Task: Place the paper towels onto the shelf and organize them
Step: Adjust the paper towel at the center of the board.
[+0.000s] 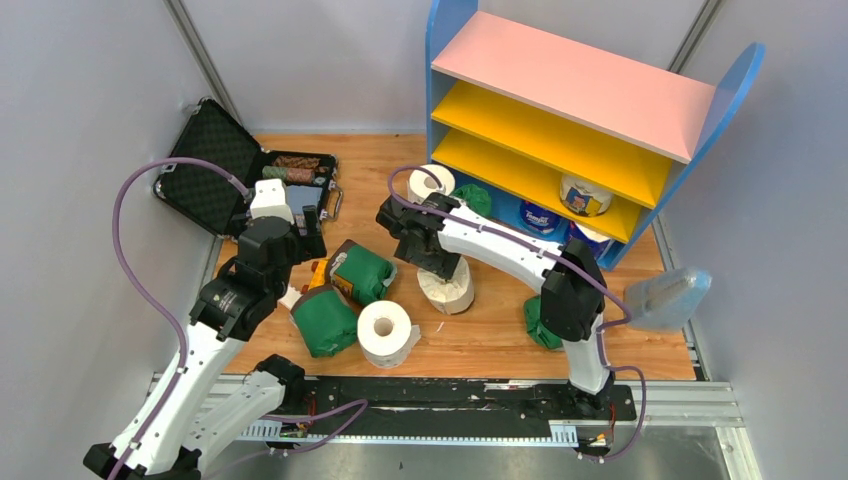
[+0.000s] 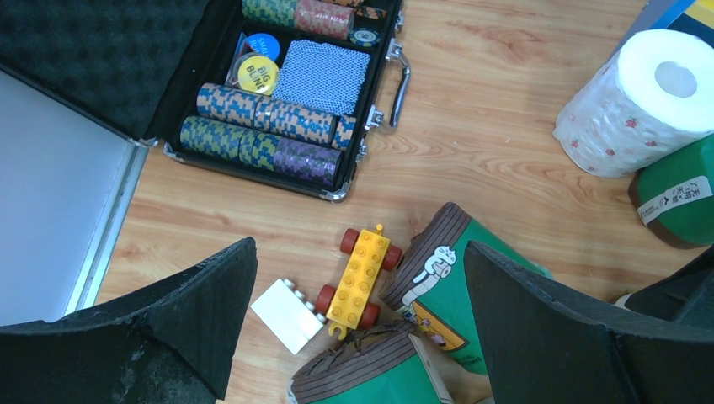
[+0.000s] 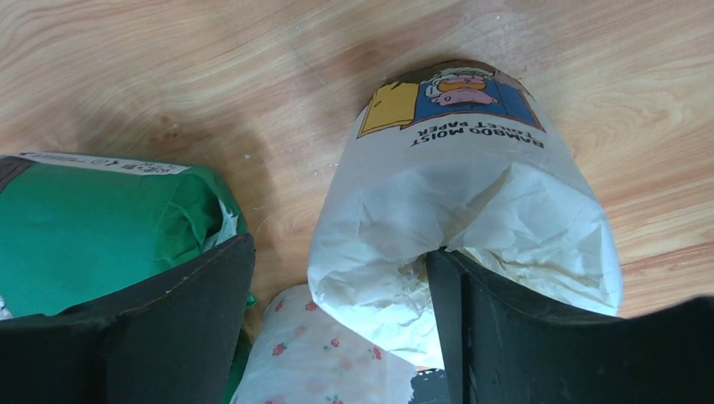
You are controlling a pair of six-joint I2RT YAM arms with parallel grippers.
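The shelf (image 1: 580, 85) is standing at the far right, with a few rolls (image 1: 585, 195) already sitting under its lowest yellow board. The right arm is reaching to mid-surface, and its gripper (image 1: 438, 262) is hanging over an upright cream roll (image 3: 455, 168). The jaws are standing partly open and straddling only its edge. One finger is pressing into the crumpled wrap on top, while bare wood is showing between the other finger and the roll, so nothing is being held. For a clean pick, I judge the gripper should centre on the roll and go lower before closing. The loose wrap is likely to slip, and the green roll (image 3: 101, 227) just beside could get pinched.

Grey walls (image 1: 90, 100) are closing in the wooden surface (image 1: 500, 335) on three sides. An open black case (image 1: 205, 165) of poker chips is lying at the far left. More green rolls (image 1: 322, 320) and a bare white one (image 1: 385, 330) are lying near the front. The left gripper (image 2: 360, 248) is hovering fully open and empty above a yellow toy car (image 2: 360, 278) and a white brick (image 2: 288, 314).
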